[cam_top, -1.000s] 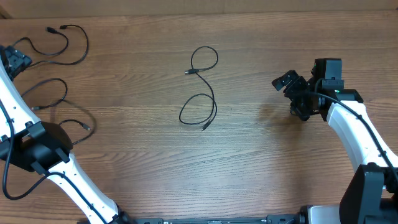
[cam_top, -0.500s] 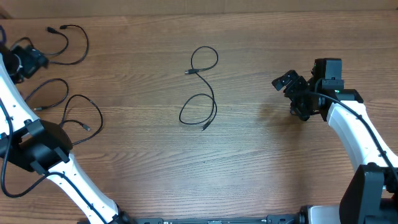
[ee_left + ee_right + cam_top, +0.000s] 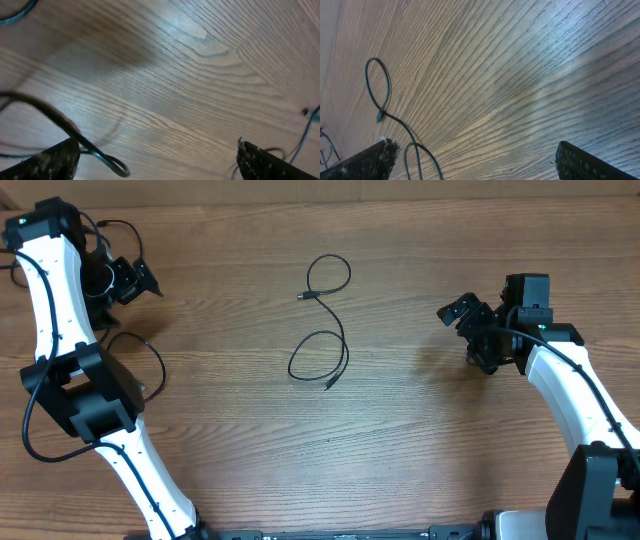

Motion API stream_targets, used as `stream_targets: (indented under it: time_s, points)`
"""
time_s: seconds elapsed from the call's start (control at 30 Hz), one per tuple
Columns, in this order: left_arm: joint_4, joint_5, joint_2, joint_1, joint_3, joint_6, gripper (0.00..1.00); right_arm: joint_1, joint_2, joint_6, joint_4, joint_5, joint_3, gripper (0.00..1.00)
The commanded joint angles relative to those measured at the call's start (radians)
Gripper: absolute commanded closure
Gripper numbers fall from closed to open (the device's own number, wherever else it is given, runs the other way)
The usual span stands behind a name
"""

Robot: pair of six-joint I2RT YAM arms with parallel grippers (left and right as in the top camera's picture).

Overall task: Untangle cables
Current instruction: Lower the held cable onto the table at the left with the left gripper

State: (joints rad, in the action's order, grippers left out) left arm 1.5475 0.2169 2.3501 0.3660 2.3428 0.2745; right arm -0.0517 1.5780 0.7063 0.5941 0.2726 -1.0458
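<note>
One thin black cable [image 3: 322, 323] lies in an S shape at the table's middle, a loop at each end. It also shows in the right wrist view [image 3: 376, 86], at the left. More cables lie at the far left: a loop [image 3: 143, 352] beside my left arm and a strand [image 3: 112, 224] at the top-left, partly hidden by the arm. My left gripper [image 3: 138, 278] is open above the wood near these. In the left wrist view the jaws [image 3: 157, 162] are wide apart, with a cable end loop [image 3: 102, 157] beside the left finger. My right gripper [image 3: 462, 313] [image 3: 475, 160] is open and empty, right of the middle cable.
The wooden table [image 3: 420, 440] runs to the frame edges. My left arm [image 3: 60, 300] arches over the far-left cables, its own thicker wire [image 3: 30, 430] hanging beside it. My right arm [image 3: 570, 390] reaches in from the lower right.
My left arm has swung in from the left edge, and its gripper now sits up and to the right over the top-left cables. The far-left cable shifted into a rounder loop. The right arm has not moved.
</note>
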Motion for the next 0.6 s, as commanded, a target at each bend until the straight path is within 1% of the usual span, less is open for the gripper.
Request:
stream_targets:
  time_s: [0.0, 0.07, 0.1, 0.17, 0.33, 0.57]
  points:
    - [0.037, -0.067, 0.001, 0.01, -0.006, 0.191, 0.0, -0.001, 0.001, -0.003, -0.005, -0.01, -0.022, 0.0]
    - [0.083, -0.154, 0.001, 0.007, -0.006, 0.205, 0.0, -0.001, 0.001, -0.003, -0.005, -0.01, -0.022, 0.0]
    - [0.106, -0.236, 0.001, 0.005, -0.006, 0.217, 0.0, -0.001, 0.001, -0.003, -0.005, -0.01, -0.022, 0.0]
    - [0.137, -0.291, 0.001, 0.005, -0.007, 0.278, 0.0, -0.001, 0.001, -0.003, -0.005, -0.01, -0.022, 0.0]
    - [0.13, -0.263, 0.001, 0.003, -0.026, 0.311, 0.0, -0.001, 0.001, -0.003, -0.005, -0.01, -0.022, 0.0]
    - [0.04, -0.185, 0.001, -0.008, -0.132, 0.309, 0.0, -0.001, 0.001, -0.003, -0.005, -0.01, -0.022, 0.0]
